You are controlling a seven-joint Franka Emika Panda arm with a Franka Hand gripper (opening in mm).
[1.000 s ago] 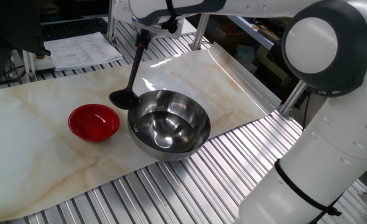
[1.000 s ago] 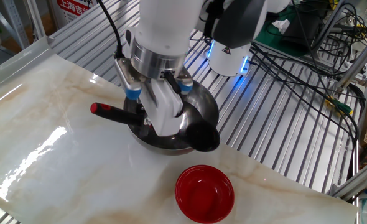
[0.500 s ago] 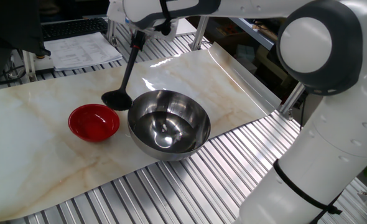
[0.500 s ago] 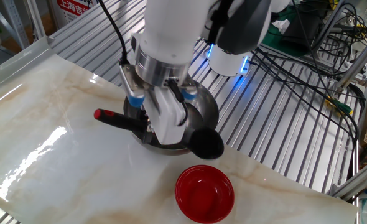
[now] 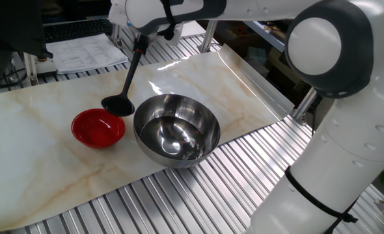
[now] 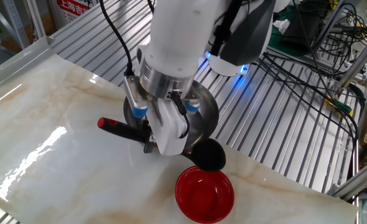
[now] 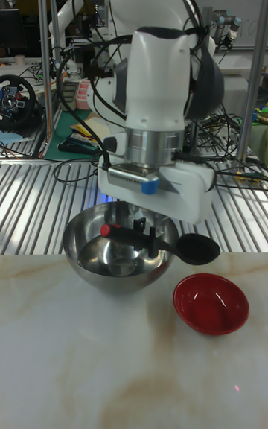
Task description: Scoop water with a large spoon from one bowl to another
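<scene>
The black large spoon is held by its handle (image 6: 124, 129) in my shut gripper (image 6: 153, 142), with the red handle tip (image 6: 102, 123) sticking out behind. Its cup (image 5: 117, 106) hangs in the air between the two bowls, just at the red bowl's near rim (image 6: 209, 155). The small red bowl (image 5: 98, 127) sits left of the large steel bowl (image 5: 176, 129) on the marble sheet. Glints on the steel bowl's bottom (image 5: 172, 136) hint at water. I cannot tell whether the cup (image 7: 197, 249) holds water. My gripper (image 5: 142, 40) is above and behind the bowls.
Papers (image 5: 81, 52) and a keyboard lie at the back left beyond the marble sheet (image 5: 36, 169). The sheet's right edge curls up (image 5: 257, 78). Slatted aluminium table (image 5: 179, 201) surrounds it. An upright post (image 5: 208, 32) stands behind, and cables (image 6: 308, 37) trail on one side.
The spoon has travelled with my gripper away from the steel bowl's rim toward the red bowl. Both bowls have stayed in place.
</scene>
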